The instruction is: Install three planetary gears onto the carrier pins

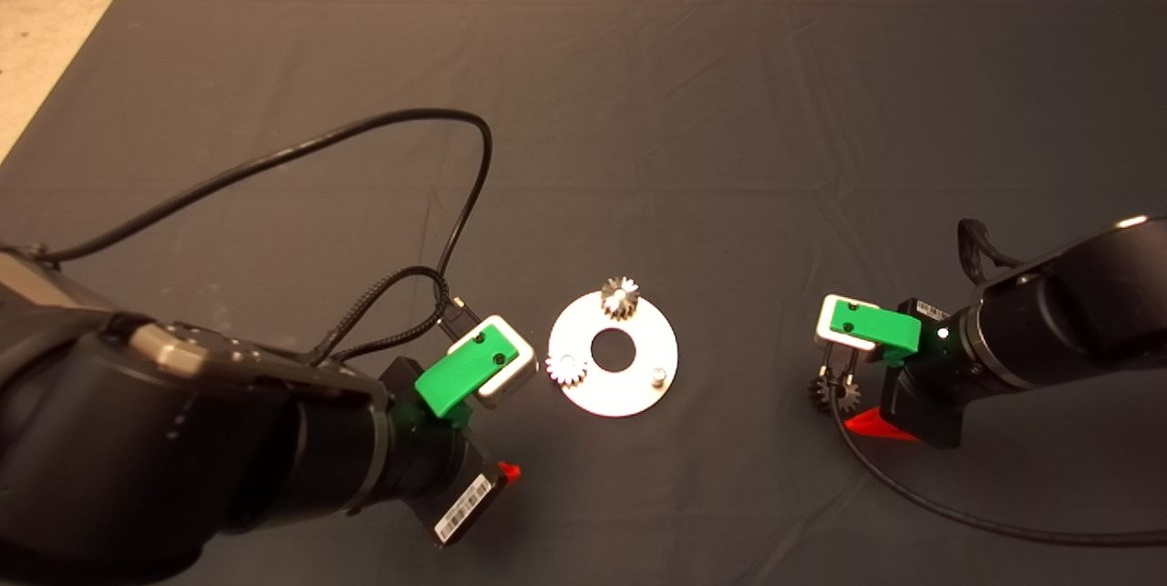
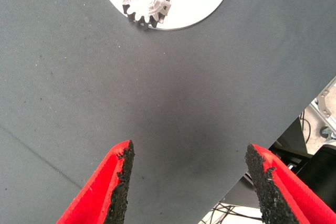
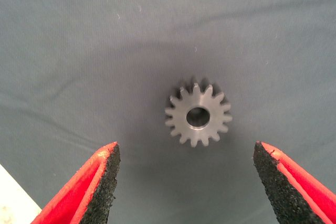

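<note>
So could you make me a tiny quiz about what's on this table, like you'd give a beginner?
1. How many gears already sit on the round plate?
2. True or false: the right gripper is shut on the loose gear.
3. Which spot on the plate has no gear yet: A) far pin, B) pin nearest the left gripper, C) bare pin on the side toward the right arm?

Key
1. Two: one at the far edge, one by the left gripper.
2. False: it is open, with the gear lying on the mat below its fingers.
3. C.
</note>
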`<state>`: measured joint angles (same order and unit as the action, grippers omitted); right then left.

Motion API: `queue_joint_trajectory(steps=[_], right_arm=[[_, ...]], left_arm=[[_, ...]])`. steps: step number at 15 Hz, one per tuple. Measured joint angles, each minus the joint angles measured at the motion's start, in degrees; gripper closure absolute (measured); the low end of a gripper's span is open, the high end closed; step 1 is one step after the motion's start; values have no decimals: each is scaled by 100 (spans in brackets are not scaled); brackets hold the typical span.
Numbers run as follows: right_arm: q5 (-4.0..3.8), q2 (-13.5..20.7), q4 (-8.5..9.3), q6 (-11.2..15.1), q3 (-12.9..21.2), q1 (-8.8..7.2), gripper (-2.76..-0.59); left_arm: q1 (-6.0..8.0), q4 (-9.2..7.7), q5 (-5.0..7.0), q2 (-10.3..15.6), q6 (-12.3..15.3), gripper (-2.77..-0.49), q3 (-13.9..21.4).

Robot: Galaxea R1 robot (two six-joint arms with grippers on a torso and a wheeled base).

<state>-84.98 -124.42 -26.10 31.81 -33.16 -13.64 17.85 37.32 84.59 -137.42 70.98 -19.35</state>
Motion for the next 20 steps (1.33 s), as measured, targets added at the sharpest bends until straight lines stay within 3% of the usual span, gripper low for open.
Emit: queue_joint_trajectory(steps=[2, 3, 7, 12, 20], right_arm=[[-159, 24, 0, 0, 28, 2, -187], [-190, 35, 0, 0, 55, 16, -187], [-206, 46, 0, -6, 63, 66, -187], [-208, 39, 0, -9, 16, 402, -187], [-197, -127, -3, -47, -495, 395, -187]], left_arm=[[-1, 0, -22, 0, -1, -146, 0], [-1, 0, -33, 0, 0, -146, 0], [28, 0, -188, 0, 1, -146, 0], [28, 0, -254, 0, 1, -146, 0], [31, 0, -285, 13, 4, -146, 0]])
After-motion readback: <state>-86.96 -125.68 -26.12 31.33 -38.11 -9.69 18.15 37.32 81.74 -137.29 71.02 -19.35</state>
